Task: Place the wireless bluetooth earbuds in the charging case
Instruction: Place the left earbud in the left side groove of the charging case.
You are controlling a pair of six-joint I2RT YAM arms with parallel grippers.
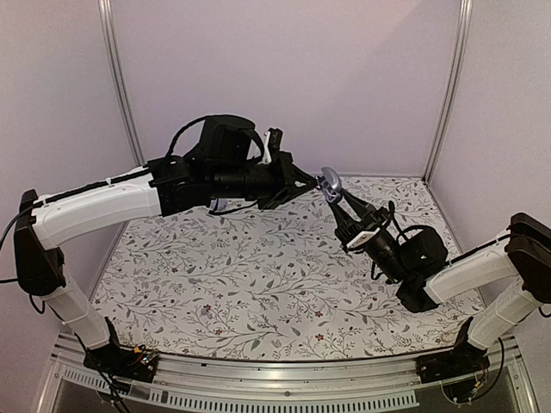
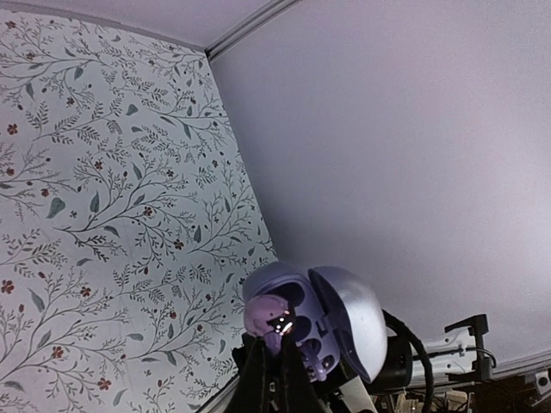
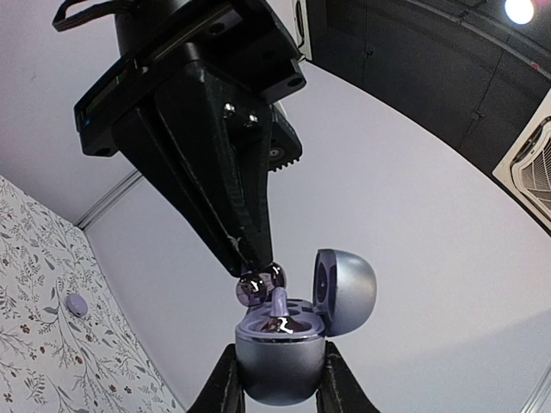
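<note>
The charging case, a glossy lavender clamshell, is held up in the air with its lid swung open. My right gripper is shut on its lower half. My left gripper reaches in from the left, nearly level, shut on one earbud, whose stem reaches into a well of the case. In the left wrist view the same earbud sits in the fingertips against the open case. From the top view both grippers meet at the case above the far middle of the table. A rounded lavender thing lies on the cloth.
A floral cloth covers the table. Plain walls close in the back and both sides, with metal corner posts. Both arms are stretched over the cloth, well above it.
</note>
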